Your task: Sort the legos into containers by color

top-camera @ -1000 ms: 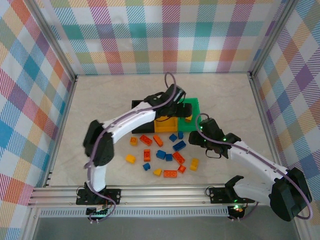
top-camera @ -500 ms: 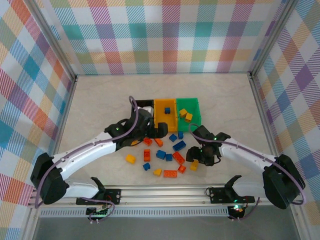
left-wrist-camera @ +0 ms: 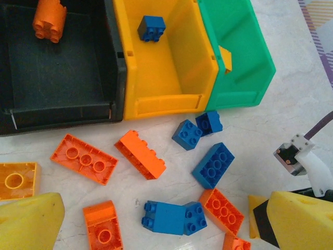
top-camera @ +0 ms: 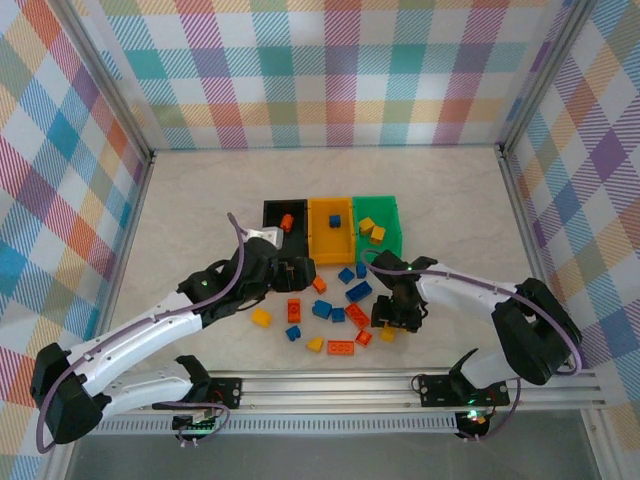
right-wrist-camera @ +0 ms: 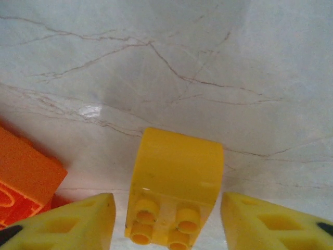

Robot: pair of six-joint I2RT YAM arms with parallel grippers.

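Observation:
Three bins stand side by side: the black bin (top-camera: 272, 210) holds an orange brick (left-wrist-camera: 49, 21), the yellow-orange bin (top-camera: 331, 243) holds a blue brick (left-wrist-camera: 152, 27), and the green bin (top-camera: 391, 243) holds yellow bricks (top-camera: 370, 230). Loose orange, blue and yellow legos lie in front of them. My left gripper (top-camera: 303, 272) hangs open above the pile, over an orange brick. My right gripper (top-camera: 392, 318) is open and low, its fingers (right-wrist-camera: 67, 221) on either side of a yellow brick (right-wrist-camera: 174, 182) lying on the table, apart from it.
The marble table (top-camera: 200, 200) is fenced by metal rails and checked walls. An orange brick (right-wrist-camera: 26, 177) lies just left of the right gripper. Orange bricks (left-wrist-camera: 83, 159) and a yellow one (top-camera: 261, 317) lie near the left gripper.
My left arm has drawn back from over the bins to the pile, and an orange brick now shows in the black bin. My right gripper has come down around the yellow brick.

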